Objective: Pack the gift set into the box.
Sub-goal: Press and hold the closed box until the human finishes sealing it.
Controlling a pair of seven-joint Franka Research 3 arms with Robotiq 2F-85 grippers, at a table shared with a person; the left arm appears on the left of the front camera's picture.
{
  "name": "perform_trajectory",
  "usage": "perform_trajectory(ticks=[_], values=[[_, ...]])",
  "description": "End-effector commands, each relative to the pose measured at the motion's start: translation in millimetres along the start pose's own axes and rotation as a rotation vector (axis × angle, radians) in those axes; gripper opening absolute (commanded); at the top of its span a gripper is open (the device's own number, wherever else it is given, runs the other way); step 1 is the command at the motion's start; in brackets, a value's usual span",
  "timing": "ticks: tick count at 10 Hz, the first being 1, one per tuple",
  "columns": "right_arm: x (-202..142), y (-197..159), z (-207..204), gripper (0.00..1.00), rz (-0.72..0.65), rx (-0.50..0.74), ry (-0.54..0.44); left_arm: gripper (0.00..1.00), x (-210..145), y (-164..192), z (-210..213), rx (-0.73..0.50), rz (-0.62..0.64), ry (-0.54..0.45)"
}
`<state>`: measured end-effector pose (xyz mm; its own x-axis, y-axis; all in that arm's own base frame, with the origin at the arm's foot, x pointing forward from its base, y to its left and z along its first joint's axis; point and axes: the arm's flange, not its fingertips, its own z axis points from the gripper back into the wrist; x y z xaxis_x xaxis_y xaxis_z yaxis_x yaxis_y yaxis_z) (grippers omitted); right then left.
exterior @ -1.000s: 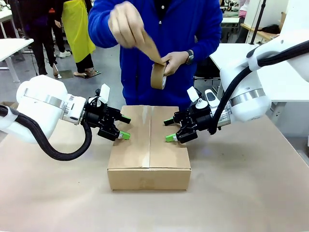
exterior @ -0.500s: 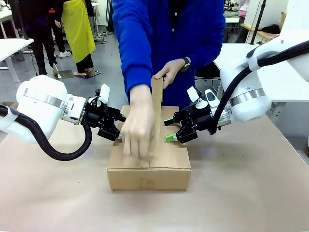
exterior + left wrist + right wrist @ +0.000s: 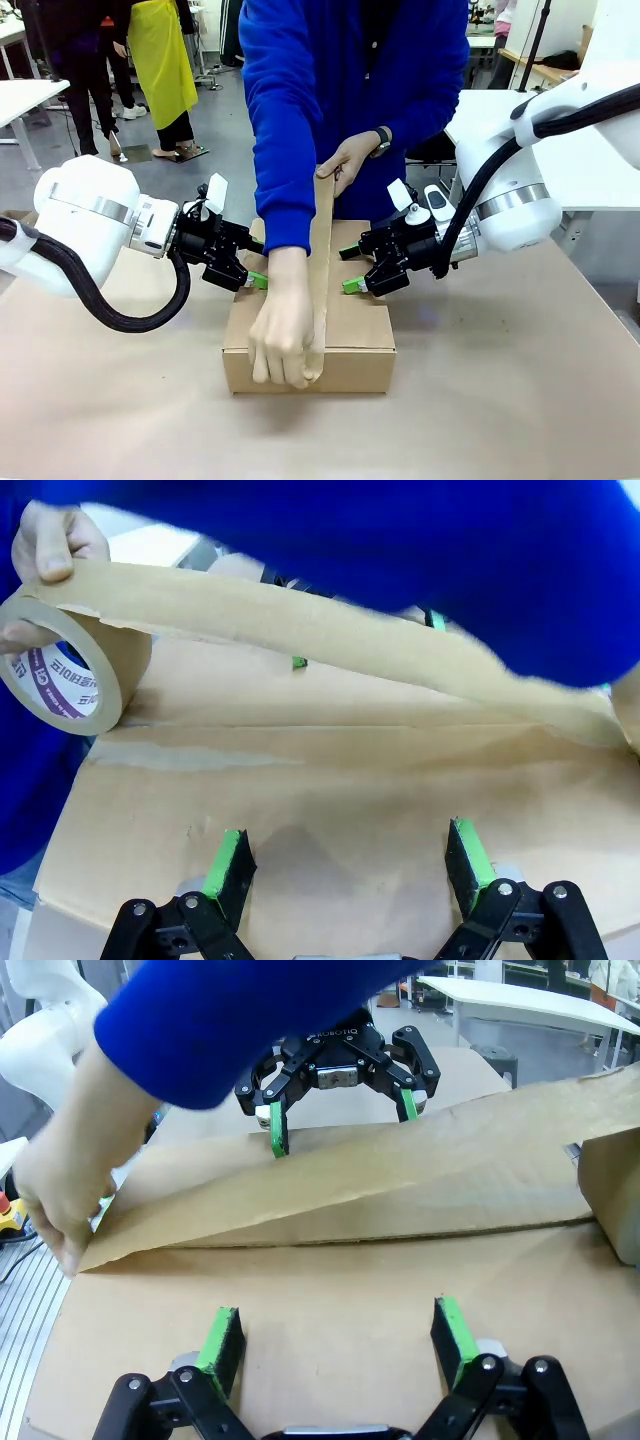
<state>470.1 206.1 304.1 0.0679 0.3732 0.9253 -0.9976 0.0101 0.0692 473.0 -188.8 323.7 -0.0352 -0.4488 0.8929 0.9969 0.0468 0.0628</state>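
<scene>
Front view: the box (image 3: 345, 330) sat closed at the middle of the table (image 3: 500, 400), flaps down, so the gift set was judged already packed inside. Sealing was under way. The person's one hand (image 3: 285, 345) pressed the tape strip (image 3: 320, 270) over the box's near edge, while the other hand (image 3: 350, 160) held the strip up above the far edge. The left gripper (image 3: 257, 263) and the right gripper (image 3: 350, 268) rested on the box top at its left and right sides, jaws spread, grasping nothing.

Left wrist view: the left gripper (image 3: 347, 855) was released, pads pressing the flap down. The tape roll (image 3: 70, 670) hung above the seam, the strip not yet laid flat.

Right wrist view: the right gripper (image 3: 338, 1335) was likewise spread and empty, on the cardboard. The person's blue sleeve (image 3: 230, 1020) crossed between the grippers, blocking any reach across the middle. Remaining, by judgement: press the strip down along the seam and cut it.
</scene>
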Motion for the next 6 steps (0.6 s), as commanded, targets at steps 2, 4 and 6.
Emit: perform_trajectory(ticks=[2,4,6], values=[[-1.5,-0.1,-0.4,1.00,-0.002,-0.002,0.004,1.00,-0.3,-1.3,0.6,0.008,-0.004,0.013],[-1.5,-0.1,-0.4,1.00,-0.002,-0.002,0.004,1.00,-0.3,-1.3,0.6,0.008,-0.004,0.013],[-1.5,-0.1,-0.4,1.00,-0.002,-0.002,0.004,1.00,-0.3,-1.3,0.6,0.008,-0.004,0.013]])
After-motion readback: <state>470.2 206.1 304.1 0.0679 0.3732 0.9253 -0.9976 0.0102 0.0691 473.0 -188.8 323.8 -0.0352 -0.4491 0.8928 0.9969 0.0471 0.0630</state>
